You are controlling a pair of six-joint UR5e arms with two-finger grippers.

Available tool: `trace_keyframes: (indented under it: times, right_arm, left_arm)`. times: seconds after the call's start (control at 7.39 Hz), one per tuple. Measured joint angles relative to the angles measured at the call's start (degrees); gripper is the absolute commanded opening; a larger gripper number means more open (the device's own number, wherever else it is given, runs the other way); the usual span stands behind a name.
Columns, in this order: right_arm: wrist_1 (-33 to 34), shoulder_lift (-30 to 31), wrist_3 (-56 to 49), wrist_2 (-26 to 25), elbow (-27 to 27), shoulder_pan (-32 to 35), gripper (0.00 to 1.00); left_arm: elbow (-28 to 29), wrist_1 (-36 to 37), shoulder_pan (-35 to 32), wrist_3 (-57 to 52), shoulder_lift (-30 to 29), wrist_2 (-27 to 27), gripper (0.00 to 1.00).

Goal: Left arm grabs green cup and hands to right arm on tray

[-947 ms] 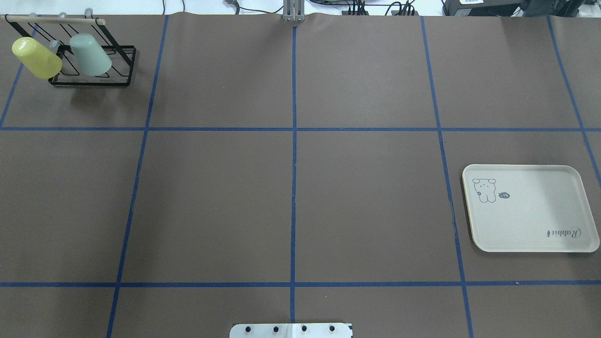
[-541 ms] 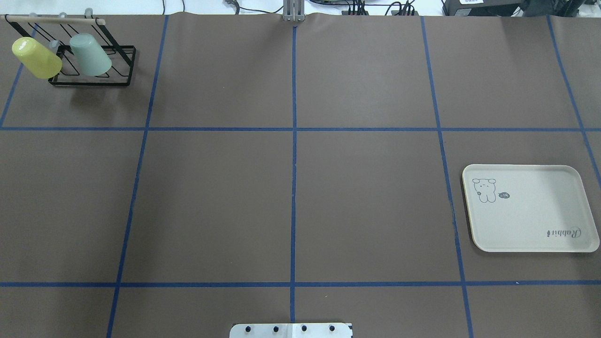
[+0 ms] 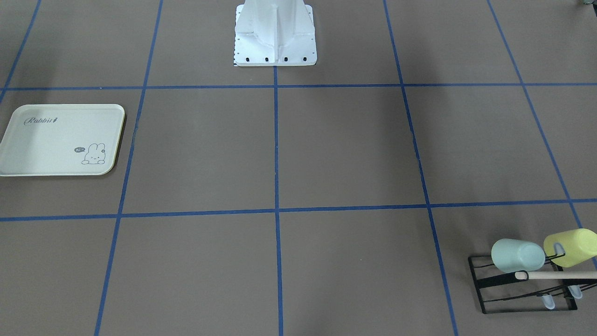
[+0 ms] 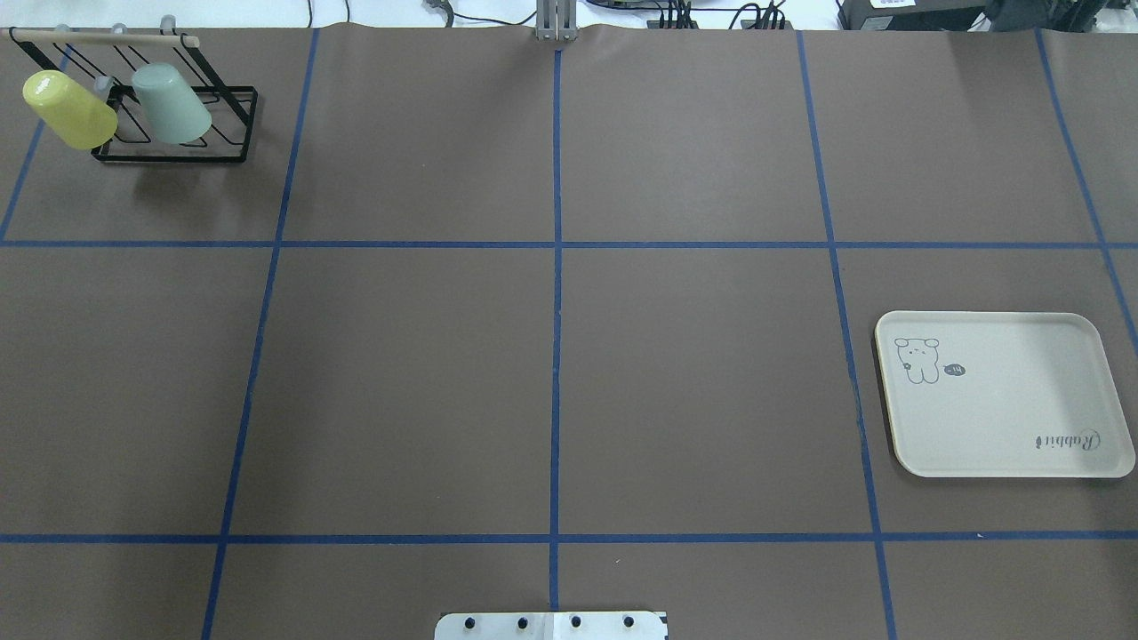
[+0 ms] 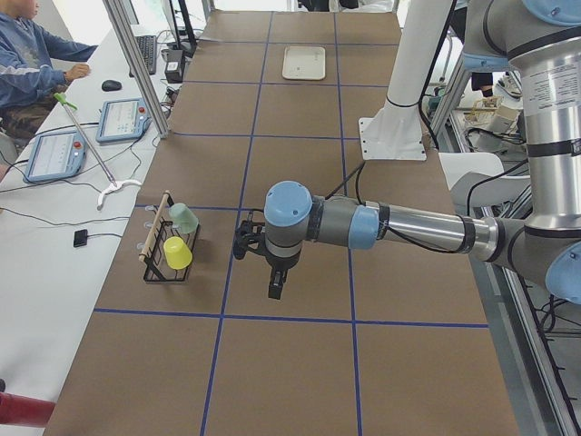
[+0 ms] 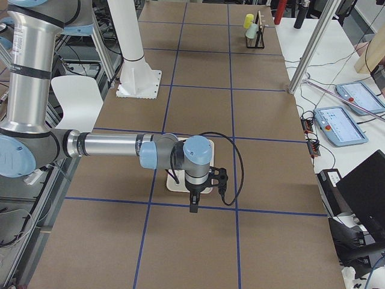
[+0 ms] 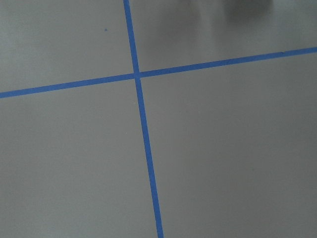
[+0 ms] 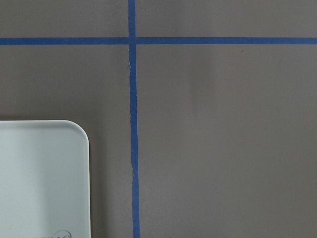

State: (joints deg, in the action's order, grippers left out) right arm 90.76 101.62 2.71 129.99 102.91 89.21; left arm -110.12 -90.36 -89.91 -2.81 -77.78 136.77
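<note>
Slim black left fingers [image 5: 275,289] hang point-down from the grey-silver jointed left arm [image 5: 418,229] above the brown paper-covered bench [image 4: 693,382]. Only the side view shows them, so I cannot tell whether they are apart or together. The same holds for the chunky black right fingers [image 6: 193,205] on the grey-silver right arm [image 6: 108,146]. Well apart from the left fingers, on the side away from the robot, a black wire rack with a wooden bar [image 4: 169,160] stands near the bench's far corner. Two cups rest on it, upturned and tilted. The small pale mint-green plastic cup [image 4: 171,104] sits at the end nearer the right fingers. The yellow-green plastic cup [image 4: 68,109] sits just beside it at the outer end. Below and to one side of the right fingers lies the flat cream-white rectangular tray [image 4: 1005,418], close to the bench's right end. One rounded corner of it shows in the right wrist view, beside a blue tape line [image 8: 132,148]. Between rack and tray stretches brown bench crossed by the blue tape grid. Grey script on the tray reads "Rabbit" [image 3: 41,121]. A small bunny drawing [image 3: 94,154] sits in the opposite corner, with a dark speech bubble too small to read surely.
</note>
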Motion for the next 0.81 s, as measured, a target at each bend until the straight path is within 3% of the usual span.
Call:
trace_keyframes:
  times: [0.81]
  right_arm:
    - [0.02, -0.1, 0.31, 0.43, 0.35, 0.0, 1.0]
  left_arm:
    - [-0.34, -0.08, 0.0, 0.12, -0.47, 0.05, 1.0]
